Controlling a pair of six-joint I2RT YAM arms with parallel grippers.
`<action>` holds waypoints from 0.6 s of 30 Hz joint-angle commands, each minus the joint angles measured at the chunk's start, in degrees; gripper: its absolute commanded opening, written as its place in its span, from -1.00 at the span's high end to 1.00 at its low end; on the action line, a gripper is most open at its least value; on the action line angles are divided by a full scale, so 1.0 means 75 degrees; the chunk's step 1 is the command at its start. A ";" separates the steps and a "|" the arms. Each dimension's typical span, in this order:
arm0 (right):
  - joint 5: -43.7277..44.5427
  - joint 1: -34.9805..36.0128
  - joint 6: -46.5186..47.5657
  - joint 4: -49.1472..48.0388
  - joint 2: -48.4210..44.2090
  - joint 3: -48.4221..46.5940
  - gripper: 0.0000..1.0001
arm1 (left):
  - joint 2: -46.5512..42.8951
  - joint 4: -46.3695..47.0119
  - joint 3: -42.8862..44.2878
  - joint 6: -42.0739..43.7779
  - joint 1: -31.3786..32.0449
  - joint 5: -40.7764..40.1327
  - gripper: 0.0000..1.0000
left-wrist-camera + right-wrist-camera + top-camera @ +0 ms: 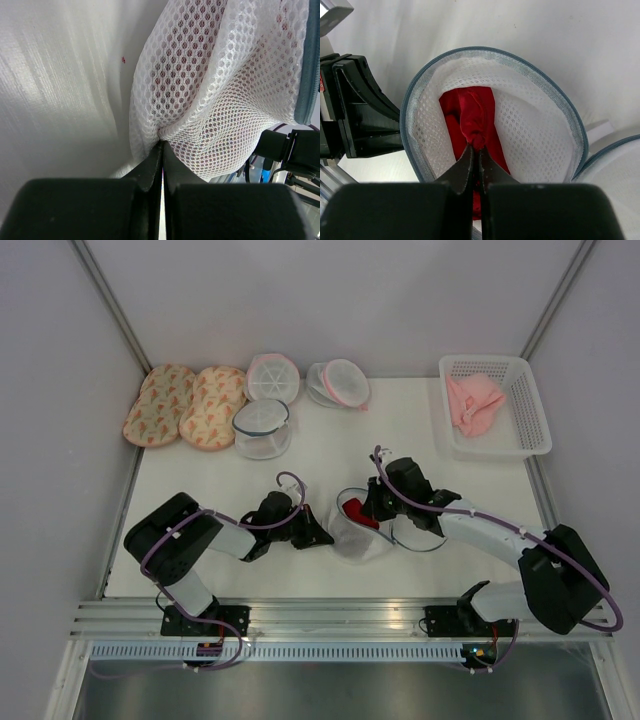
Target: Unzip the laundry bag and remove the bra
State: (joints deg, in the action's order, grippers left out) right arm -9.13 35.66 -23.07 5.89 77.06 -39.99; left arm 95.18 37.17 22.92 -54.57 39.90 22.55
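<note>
From above, the laundry bag [362, 538] lies open on the bench [400, 440] between the two arms, near their bases, with the bra [360, 512] showing red at its mouth. The left end effector [322, 537] meets the bag's left side. The right end effector [371, 510] sits over the red cloth.

In the left wrist view, the left end effector [161, 145] is pressed together on a fold of the laundry bag [215, 95]. The mesh bunches and drapes loosely from the pinch.

In the right wrist view, the right end effector [476, 148] pinches a gathered ridge of the bra [470, 112], which lies inside the laundry bag [540, 130]. The bag's blue-grey rim gapes wide.

Both pieces look light and limp. The lace could snag on the mesh, so gripping bunched fabric mid-garment, with the bag anchored by its wall, seems soundest
</note>
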 commanded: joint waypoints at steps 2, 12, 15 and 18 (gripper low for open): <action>0.0522 -0.0009 0.0170 0.0514 -0.0416 -0.0152 0.99 | 0.0001 -0.0784 0.0038 0.0385 0.0024 -0.0264 0.95; 0.2878 -0.0009 0.0380 0.2026 -0.2176 -0.1581 0.99 | 0.0095 -0.0702 0.0015 0.0303 0.0024 -0.0123 0.95; 0.3161 -0.0009 0.0474 0.2320 -0.2410 -0.1898 0.99 | 0.0107 -0.0678 0.0050 0.0303 0.0024 -0.0112 0.95; 0.3314 -0.0009 0.0498 0.2367 -0.2621 -0.2028 0.99 | 0.0083 -0.0690 0.0050 0.0291 0.0024 -0.0111 0.95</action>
State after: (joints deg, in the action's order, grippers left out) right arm 10.57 35.75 -20.73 21.93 59.07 -52.66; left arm 95.20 35.75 23.46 -54.57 39.90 22.68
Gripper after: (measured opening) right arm 0.013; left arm 0.023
